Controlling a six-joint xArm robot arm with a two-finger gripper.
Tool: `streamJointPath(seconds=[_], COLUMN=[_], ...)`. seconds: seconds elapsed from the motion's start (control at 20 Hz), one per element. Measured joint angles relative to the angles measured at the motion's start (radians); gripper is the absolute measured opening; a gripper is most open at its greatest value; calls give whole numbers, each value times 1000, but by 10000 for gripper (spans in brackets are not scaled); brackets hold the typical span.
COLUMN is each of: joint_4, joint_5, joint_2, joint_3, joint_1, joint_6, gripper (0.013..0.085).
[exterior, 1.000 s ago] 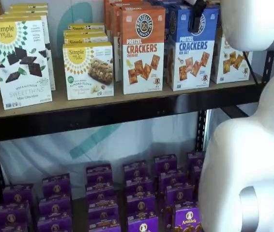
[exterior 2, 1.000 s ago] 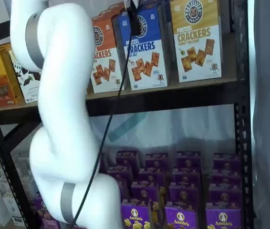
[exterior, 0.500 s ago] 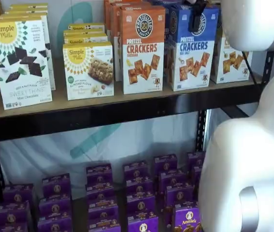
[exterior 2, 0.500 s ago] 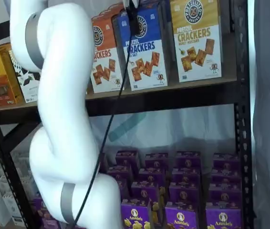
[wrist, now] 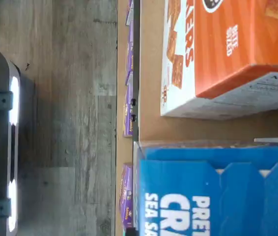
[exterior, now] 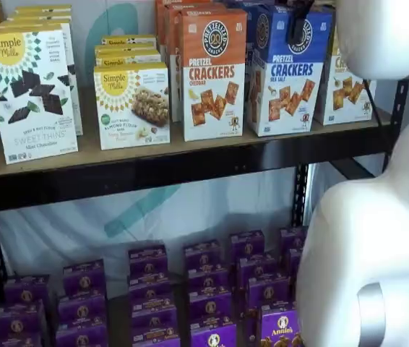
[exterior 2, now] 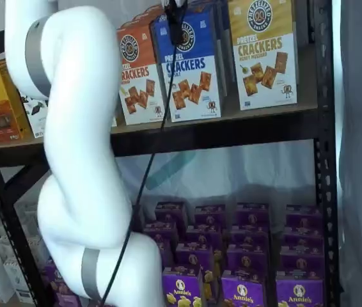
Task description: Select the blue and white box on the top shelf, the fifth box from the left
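The blue and white box [exterior: 284,79] stands on the top shelf [exterior: 154,163] between the orange cheddar box [exterior: 214,72] and a yellow-topped box [exterior: 345,87]. It leans slightly, its top tipped out of line with its neighbours. It shows in both shelf views [exterior 2: 194,70]. My gripper [exterior: 296,22] hangs from above with a black finger across the box's upper front, closed on its top edge [exterior 2: 174,22]. In the wrist view the blue box top [wrist: 212,196] lies close beside the orange box [wrist: 227,49] on the tan board [wrist: 151,73].
Simple Mills boxes [exterior: 31,94] [exterior: 132,105] stand further left on the shelf. Purple Annie's boxes [exterior: 212,289] fill the lower level. My white arm [exterior: 378,217] [exterior 2: 78,160] stands before the shelves, a black cable [exterior 2: 149,160] hanging. A black upright [exterior 2: 322,128] bounds the right.
The blue and white box has tipped and shifted slightly with the gripper's finger on it. The arm's upper segment has moved a little. The other boxes have not moved.
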Motion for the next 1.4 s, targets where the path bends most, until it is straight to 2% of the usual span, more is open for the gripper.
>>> streamJointPath(seconds=[0.1,0.15,0.5,0.65,0.85,1.1,1.4], joint_4=[6,11,25,23,46,51,27], joint_5=[2,3,50,51,81,92,87], joint_2=[-6,-8,-6,-34,-86,-175,-274], joint_3=[5,6,-17,2,33,116,233], joint_1=[-3,-5,-11,-14,-26,-27,-24], joint_6=[-1,-1,1,-2,-2,1,-8], gripper=[650,610,610,610,610,610,610])
